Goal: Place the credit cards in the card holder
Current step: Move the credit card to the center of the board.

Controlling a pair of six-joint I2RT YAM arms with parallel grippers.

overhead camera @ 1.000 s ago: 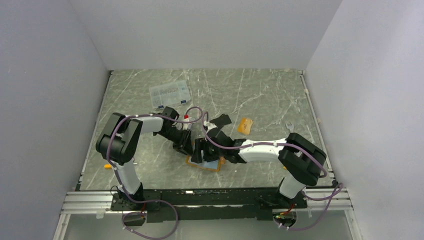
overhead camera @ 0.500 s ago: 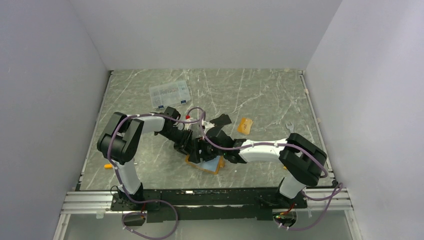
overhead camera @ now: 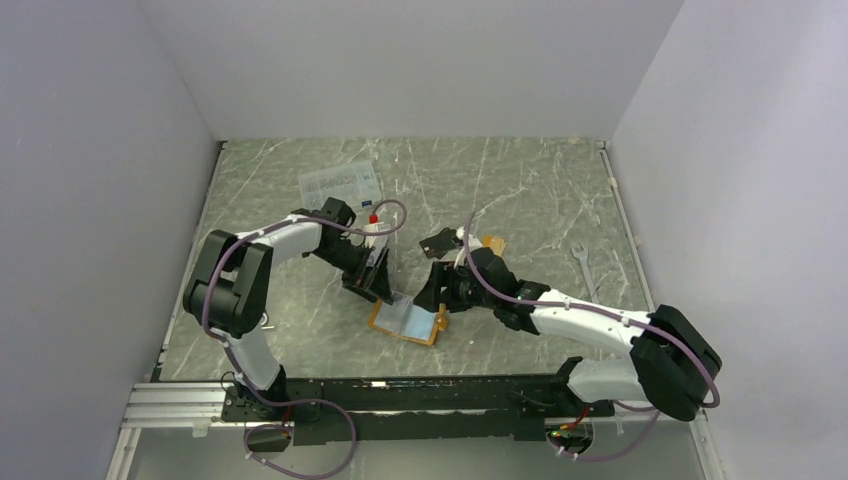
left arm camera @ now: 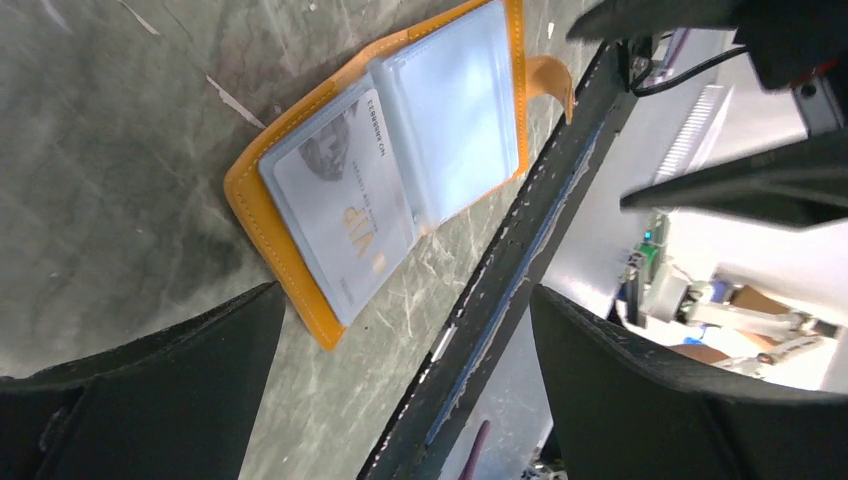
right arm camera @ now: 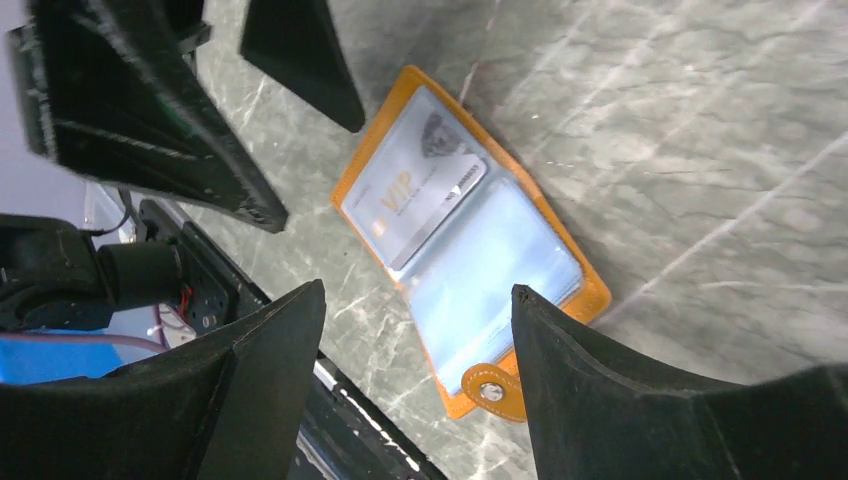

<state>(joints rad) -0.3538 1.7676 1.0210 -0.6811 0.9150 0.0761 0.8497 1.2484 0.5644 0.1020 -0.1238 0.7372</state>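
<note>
Clock set w/ 12 = far wall. The card holder (overhead camera: 408, 322) lies open and flat on the marble table (overhead camera: 520, 190), towards 6 o'clock of centre. Its pale blue inside faces up and its snap tab (right arm camera: 489, 391) sticks out on the 3 o'clock side. One whitish VIP card (left arm camera: 345, 200) sits in the clear pocket of the 9 o'clock half.

L gripper (overhead camera: 372, 283) hangs just off the holder's 11 o'clock corner, fingers (left arm camera: 150, 390) spread wide, nothing btwn them. R gripper (overhead camera: 433, 293) hangs at the holder's 1 o'clock, fingers (right arm camera: 250, 380) also spread, empty. Neither tip touches the leather.

Other bits: a black card (overhead camera: 440, 241) lies at approx 12–1 o'clock from the holder, beyond the R gripper. An orange card (overhead camera: 492, 243) lies just beside it on the 3 o'clock side, near edge hidden by the R wrist. So the R wrist plus its purple cable sit btwn the holder and those two cards. A clear compartment box (overhead camera: 340, 183) is out at 11 o'clock, its near edge partly covered by the L arm. A wrench (overhead camera: 582, 262) lies at 3 o'clock near the table edge, well apart from the rest.
</note>
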